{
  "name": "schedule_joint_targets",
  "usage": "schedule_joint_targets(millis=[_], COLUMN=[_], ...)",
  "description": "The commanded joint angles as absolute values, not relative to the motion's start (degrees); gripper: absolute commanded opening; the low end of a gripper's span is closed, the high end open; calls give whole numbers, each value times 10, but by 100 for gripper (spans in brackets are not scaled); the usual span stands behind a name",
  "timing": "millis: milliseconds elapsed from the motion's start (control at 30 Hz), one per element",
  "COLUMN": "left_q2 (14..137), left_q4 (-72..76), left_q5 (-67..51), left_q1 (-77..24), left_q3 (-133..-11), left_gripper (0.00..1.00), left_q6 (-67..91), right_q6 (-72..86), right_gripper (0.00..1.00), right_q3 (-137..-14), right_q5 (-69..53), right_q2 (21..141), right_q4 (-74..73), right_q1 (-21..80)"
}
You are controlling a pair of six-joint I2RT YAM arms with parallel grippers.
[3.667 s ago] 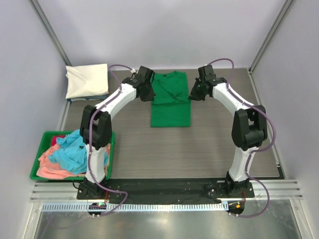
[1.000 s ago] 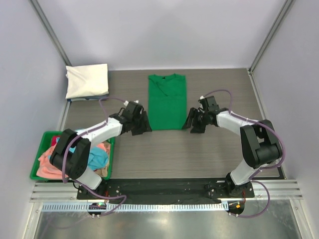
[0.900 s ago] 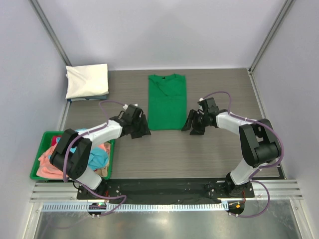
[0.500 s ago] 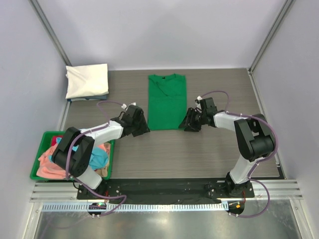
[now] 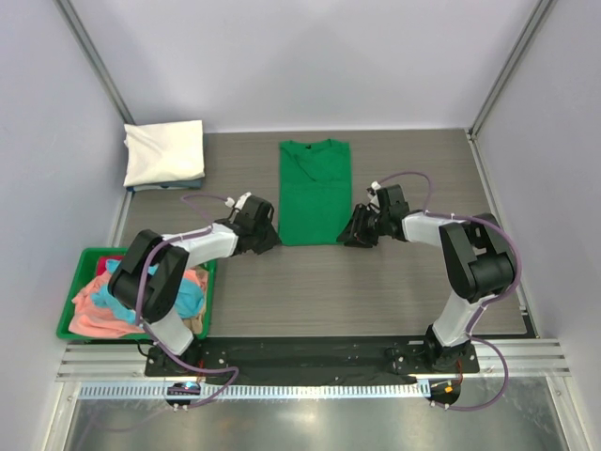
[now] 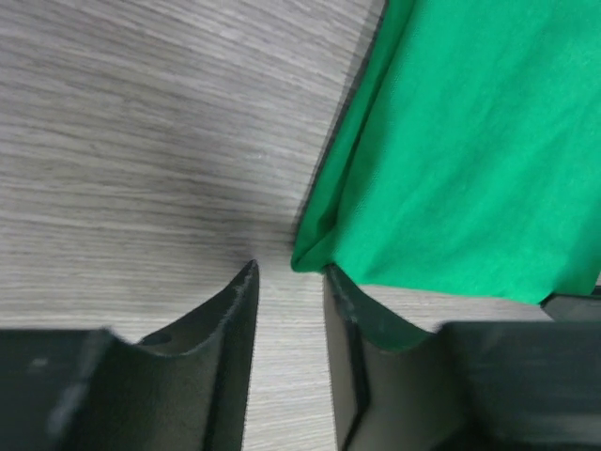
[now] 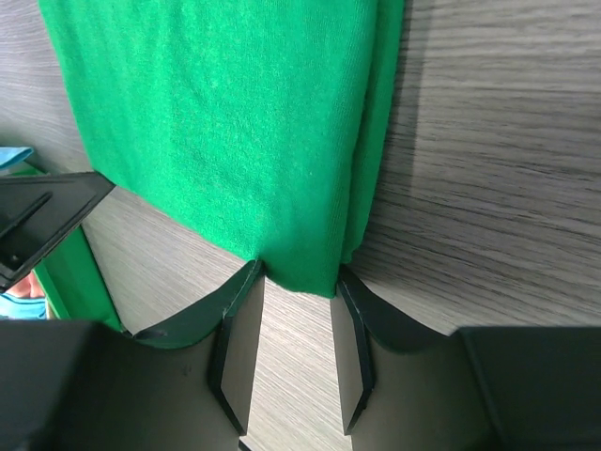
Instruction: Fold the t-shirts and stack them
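A bin (image 5: 91, 253) of crumpled shirts (image 5: 94, 308) sits near and left of the left claw (image 6: 289, 282). Both claws are low on the table (image 5: 394, 291), jaws narrowly apart and not clamped. The green shirt's (image 5: 315, 193) near-left corner lies at the left claw's mouth, and its near-right corner between the right claw's (image 7: 299, 291) tips. The shirt lies flat, its long axis running away from the claws, hem nearest, collar farthest. A folded white shirt (image 5: 164, 152) lies far left, beyond the left claw.
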State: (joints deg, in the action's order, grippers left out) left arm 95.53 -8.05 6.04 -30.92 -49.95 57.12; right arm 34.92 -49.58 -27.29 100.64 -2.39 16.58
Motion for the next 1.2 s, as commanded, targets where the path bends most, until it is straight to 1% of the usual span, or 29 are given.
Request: schedule_joint_targets(millis=[0,33,67,167,267,433,533,667,700,733,767,833,900,933,1100,1167], left_q2=[967,963,962,971,980,984,988,991,991,994,995,997,997,994,964,929], left_q4=[-58,-52,-35,-28,-29,-28,-28,-29,-28,-29,-29,-29,-27,-26,-38,-57], left_q5=[79,77,75,69,67,70,70,74,74,76,75,77,77,79,71,69], left_q1=[-308,-308,-308,-308,-308,-309,-308,-308,-309,-309,-308,-308,-311,-313,-335,-350], left_q3=[-500,-496,-492,-494,-497,-500,-503,-504,-505,-506,-507,-508,-509,-511,-506,-492], left_gripper=[33,29,29,31,33,33,32,20,17,10,7,0,0,0,0,0], left_q6=[586,588,588,590,591,591,590,590,589,589,589,590,589,583,575,583], right_q6=[334,332,330,329,329,326,327,328,328,328,328,330,333,334,336,334], right_gripper=[41,42,43,46,47,43,42,41,39,37,35,21,5,1,1,1], right_q3=[-467,-466,-465,-465,-461,-459,-454,-449,-448,-447,-447,-448,-452,-453,-439,-427], right_q5=[-236,-236,-236,-239,-238,-234,-225,-219,-217,-216,-215,-214,-227,-229,-229,-230], right_q2=[1015,1015,1016,1019,1016,1017,1016,1014,1013,1013,1013,1015,1014,1008,964,920], right_q4=[-48,-48,-49,-48,-48,-51,-53,-54,-54,-54,-54,-54,-55,-55,-72,-96], right_q1=[163,163,163,156,149,144,143,139,139,139,137,136,136,136,136,135])
